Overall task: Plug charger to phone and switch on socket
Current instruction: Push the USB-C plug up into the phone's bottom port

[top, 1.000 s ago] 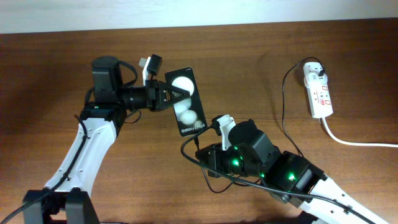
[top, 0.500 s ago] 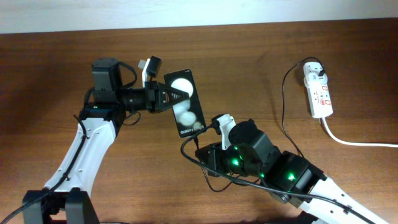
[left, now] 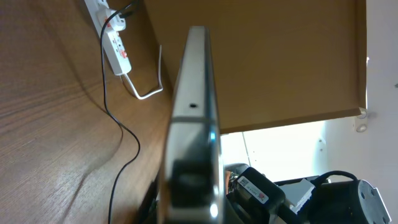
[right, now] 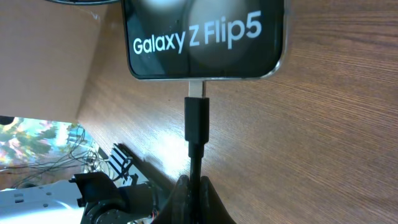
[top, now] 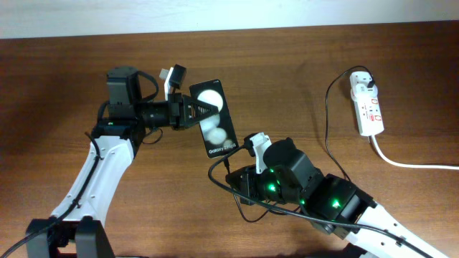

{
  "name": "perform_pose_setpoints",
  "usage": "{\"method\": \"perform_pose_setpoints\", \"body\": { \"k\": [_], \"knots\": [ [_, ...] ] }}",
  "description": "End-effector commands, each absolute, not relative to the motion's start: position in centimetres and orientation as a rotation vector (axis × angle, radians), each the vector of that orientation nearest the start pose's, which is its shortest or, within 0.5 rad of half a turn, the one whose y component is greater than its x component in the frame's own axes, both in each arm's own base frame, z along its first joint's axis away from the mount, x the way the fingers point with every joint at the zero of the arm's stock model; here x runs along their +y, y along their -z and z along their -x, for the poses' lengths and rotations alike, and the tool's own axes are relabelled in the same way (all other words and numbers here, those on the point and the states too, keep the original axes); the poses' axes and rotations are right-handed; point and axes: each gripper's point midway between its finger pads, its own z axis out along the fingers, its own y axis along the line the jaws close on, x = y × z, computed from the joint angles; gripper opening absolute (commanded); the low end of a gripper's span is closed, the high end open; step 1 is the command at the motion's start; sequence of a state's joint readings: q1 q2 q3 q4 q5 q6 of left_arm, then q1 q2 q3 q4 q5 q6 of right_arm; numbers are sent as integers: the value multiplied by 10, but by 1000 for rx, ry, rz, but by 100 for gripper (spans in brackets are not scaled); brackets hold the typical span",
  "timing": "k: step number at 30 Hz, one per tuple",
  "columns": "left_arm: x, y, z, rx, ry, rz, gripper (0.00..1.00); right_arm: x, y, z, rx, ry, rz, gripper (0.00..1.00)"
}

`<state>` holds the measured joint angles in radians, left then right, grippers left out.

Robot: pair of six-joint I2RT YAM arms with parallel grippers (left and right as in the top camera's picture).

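In the left hand [top: 203, 110], the phone [top: 216, 118] is being pinched near its upper end, with 1 finger [top: 199, 107] lying across the face by the upper of the 2 white blobs. In the left wrist view the phone [left: 194, 118] is being seen edge-on. From overhead, its face is being shown turned upward, the end with the white lettering pointing toward the right arm. It is not touching the desk [top: 287, 64].

In the right hand [right: 193, 186], the charger [right: 196, 155] is being gripped, both fingers pressed together on the thin black cable just behind the plug tip [right: 196, 118]. The tip is being held against the middle of the phone's lower edge, straight below the lettering "Galaxy Z Flip5". A short piece of its metal end is showing between the black housing and the phone. Whether it is fully seated cannot be told.

Farther out, the cable is being seen looping under the right arm and running up the desk to its white plug head [top: 363, 81]. The head is sitting in the far end of the socket [top: 368, 109]. The socket is lying flat, well apart from both hands, and a thick white cord [top: 412, 164] is leaving its near end toward the right edge.
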<state>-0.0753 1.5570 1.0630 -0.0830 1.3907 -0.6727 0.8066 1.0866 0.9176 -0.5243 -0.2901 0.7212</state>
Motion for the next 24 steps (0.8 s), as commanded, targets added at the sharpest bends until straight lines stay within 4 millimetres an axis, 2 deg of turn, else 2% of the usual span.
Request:
{"method": "perform_pose_setpoints", "body": {
  "k": [1, 24],
  "knots": [
    [-195, -266, -333, 2094, 1897, -328, 0, 274, -222, -191, 2437, -1089, 311, 4],
    [-195, -261, -330, 2143, 1933, -263, 0, 271, -217, -191, 2458, -1065, 301, 4]
  ]
}}
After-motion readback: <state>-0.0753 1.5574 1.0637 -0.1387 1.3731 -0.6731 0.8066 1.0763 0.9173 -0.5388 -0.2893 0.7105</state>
